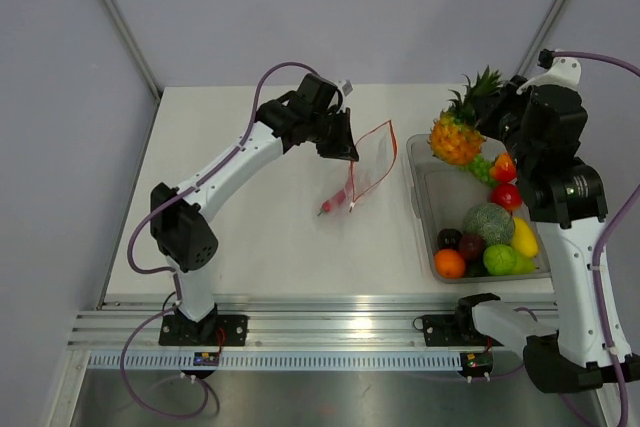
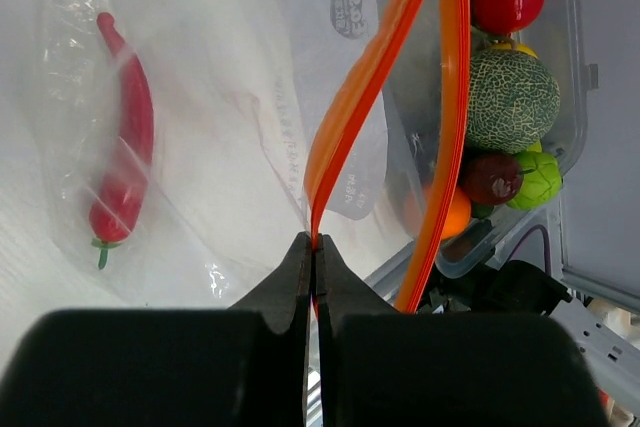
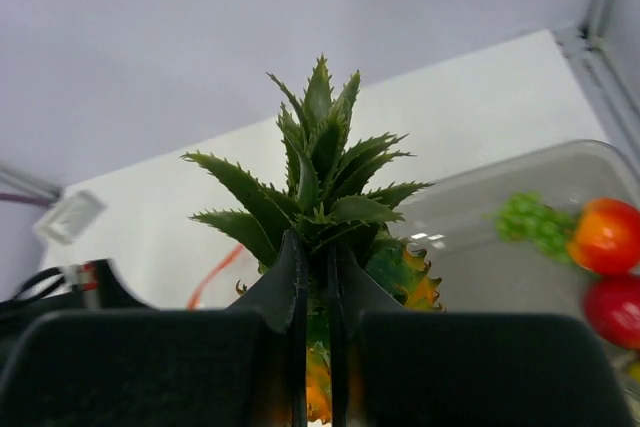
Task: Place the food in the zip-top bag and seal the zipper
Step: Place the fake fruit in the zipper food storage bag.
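My left gripper point(image 1: 345, 147) is shut on the red-orange zipper point(image 2: 345, 117) of the clear zip-top bag point(image 1: 370, 162) and holds its mouth open, lifted off the table. A red chili pepper point(image 2: 125, 162) lies inside the bag; it also shows in the top view point(image 1: 335, 202). My right gripper point(image 3: 315, 257) is shut on the leafy crown of the yellow-orange pineapple point(image 1: 455, 137) and holds it above the bin's far left corner, just right of the bag's mouth. In the right wrist view the leaves point(image 3: 320, 172) stick up past the fingers.
A rigid clear bin point(image 1: 422, 217) stands at the right, holding green grapes point(image 1: 480, 169), red pieces point(image 1: 506, 195), a netted melon point(image 1: 488, 222), a dark purple piece point(image 1: 470, 245), an orange point(image 1: 450, 263), a green piece point(image 1: 500, 259) and a yellow one point(image 1: 524, 237).
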You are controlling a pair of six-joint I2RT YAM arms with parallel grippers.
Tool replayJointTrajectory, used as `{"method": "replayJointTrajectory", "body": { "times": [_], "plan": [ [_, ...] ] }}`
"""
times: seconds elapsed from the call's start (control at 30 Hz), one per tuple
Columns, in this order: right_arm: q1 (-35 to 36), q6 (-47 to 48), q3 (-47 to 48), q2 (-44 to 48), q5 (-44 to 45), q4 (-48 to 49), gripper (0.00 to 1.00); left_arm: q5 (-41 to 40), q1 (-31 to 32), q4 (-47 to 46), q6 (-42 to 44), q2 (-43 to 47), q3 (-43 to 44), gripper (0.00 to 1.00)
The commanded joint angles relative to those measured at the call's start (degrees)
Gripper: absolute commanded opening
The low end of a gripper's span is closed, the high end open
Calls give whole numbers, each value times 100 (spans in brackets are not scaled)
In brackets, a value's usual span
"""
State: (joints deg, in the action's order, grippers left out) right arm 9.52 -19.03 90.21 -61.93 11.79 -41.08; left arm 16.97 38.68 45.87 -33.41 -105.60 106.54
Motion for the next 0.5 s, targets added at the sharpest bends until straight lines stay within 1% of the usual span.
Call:
{"method": "replayJointTrajectory", "body": {
  "times": [0.0,0.17,0.23,0.37,0.47],
  "plan": [
    [392,-584,-118,58,-563,978,0,254,8,-201,-175,-83,367,0],
    [1243,-1129,-144,-135,-520,1576,0,315,0,-131,-219,-127,517,0],
    [1429,-1435,-311,-266,-336,1778,0,359,0,-113,-245,-127,560,0],
    [1842,-1920,-496,-530,453,1735,0,386,-9,-34,-254,-92,631,0],
    [1922,-2201,-759,-715,823,1674,0,438,-62,-25,-280,-13,640,0]
  ]
}}
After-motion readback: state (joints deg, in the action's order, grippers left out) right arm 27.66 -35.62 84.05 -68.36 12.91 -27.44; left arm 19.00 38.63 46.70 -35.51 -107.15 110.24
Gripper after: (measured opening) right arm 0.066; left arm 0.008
